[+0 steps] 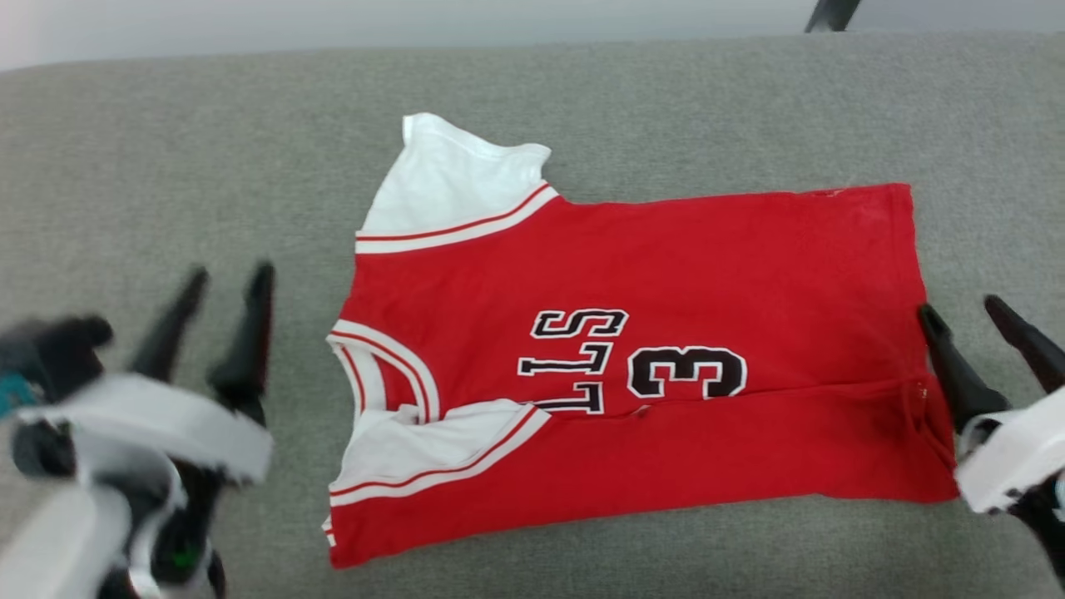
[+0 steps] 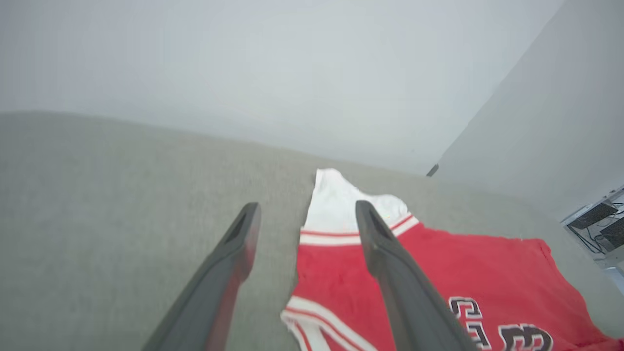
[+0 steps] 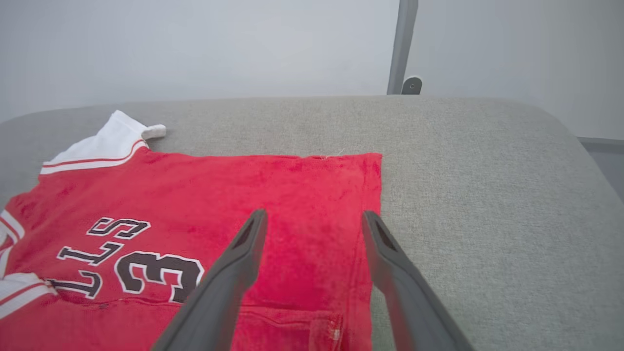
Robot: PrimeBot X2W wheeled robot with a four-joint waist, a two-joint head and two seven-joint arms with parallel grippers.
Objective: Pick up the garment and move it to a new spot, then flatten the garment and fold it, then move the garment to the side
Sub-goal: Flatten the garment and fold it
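Probably a lab: grey padded table [image 1: 166, 166], bare walls [image 2: 243, 58], cabled equipment [image 2: 597, 219].

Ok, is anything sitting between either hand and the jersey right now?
Nothing visible. Only bare grey cushion lies between the open left hand and the jersey, collar side; the open right hand is at its hem.

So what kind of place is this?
Likely a lab or test room: the red shirt lies on a plain grey padded surface, with bare pale walls and cabled equipment nearby.
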